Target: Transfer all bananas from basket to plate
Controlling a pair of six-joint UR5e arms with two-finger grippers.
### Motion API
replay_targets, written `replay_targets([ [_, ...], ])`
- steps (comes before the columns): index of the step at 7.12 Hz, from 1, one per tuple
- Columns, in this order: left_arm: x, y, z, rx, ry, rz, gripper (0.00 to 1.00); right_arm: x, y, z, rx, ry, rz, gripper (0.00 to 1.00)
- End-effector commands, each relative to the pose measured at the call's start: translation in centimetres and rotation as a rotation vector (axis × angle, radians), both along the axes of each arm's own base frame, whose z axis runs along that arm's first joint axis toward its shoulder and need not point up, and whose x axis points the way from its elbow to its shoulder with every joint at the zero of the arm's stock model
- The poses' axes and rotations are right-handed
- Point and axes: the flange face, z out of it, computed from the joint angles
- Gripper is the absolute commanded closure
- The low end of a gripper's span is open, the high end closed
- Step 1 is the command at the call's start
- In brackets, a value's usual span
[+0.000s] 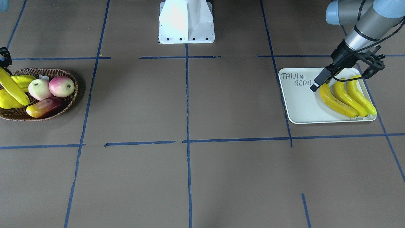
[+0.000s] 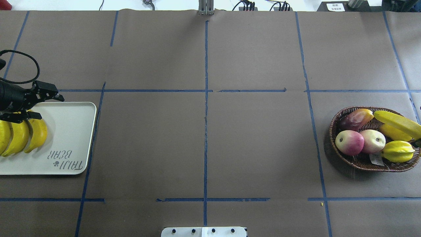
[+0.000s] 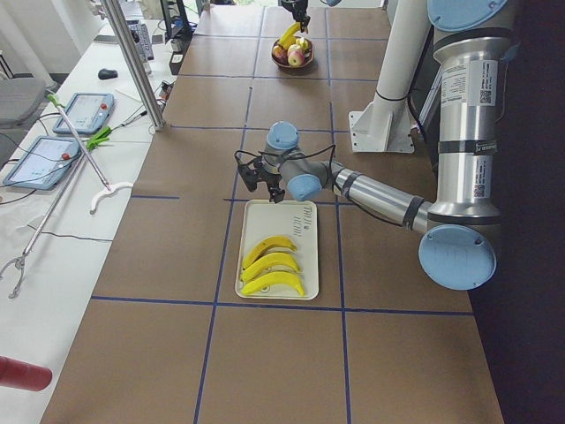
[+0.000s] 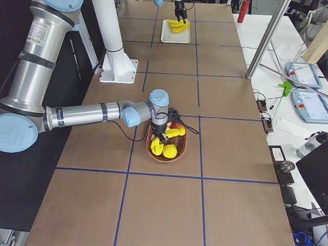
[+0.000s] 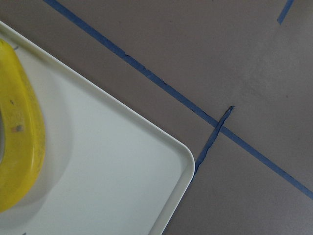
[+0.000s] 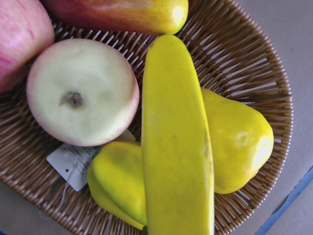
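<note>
Three bananas (image 1: 347, 97) lie side by side on the plate (image 1: 300, 106), a cream tray lettered TAIJI BEAR; they also show in the overhead view (image 2: 23, 136). My left gripper (image 2: 51, 107) is open and empty just above the tray's far edge, beside the bananas (image 1: 340, 82). The fourth banana (image 1: 12, 88) slants over the wicker basket (image 1: 47, 71), raised past its rim. My right gripper (image 1: 3, 60) is at the banana's upper end and appears shut on it. The right wrist view shows this banana (image 6: 176, 142) close up.
In the basket (image 2: 361, 163) lie two apples (image 2: 349, 142), a red-yellow mango (image 2: 357, 118), a starfruit (image 2: 396, 150) and a yellow pear (image 6: 234, 142). The robot base (image 1: 186, 22) stands at the table's middle edge. Blue tape lines cross the brown table.
</note>
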Motion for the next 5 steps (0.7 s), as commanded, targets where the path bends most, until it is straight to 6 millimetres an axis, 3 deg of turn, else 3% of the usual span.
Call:
replay_targets([
  [1, 1.9, 0.2, -1.3, 0.027, 0.015, 0.030, 0.00, 0.1, -2.0, -4.5, -0.011, -0.155, 0.011, 1.00],
  [3, 3.1, -0.3, -3.5, 0.064, 0.046, 0.040, 0.00, -2.1, -4.9, -9.5, -0.048, -0.255, 0.060, 0.99],
  [4, 5.3, 0.3, -5.4, 0.107, 0.082, 0.080, 0.00, -5.5, -5.3, -11.4, -0.059, -0.274, 0.031, 0.99],
  [5, 6.9, 0.3, -7.9, 0.146, 0.124, 0.099, 0.00, -10.2, -6.3, -14.6, -0.070, -0.303, 0.000, 0.99],
])
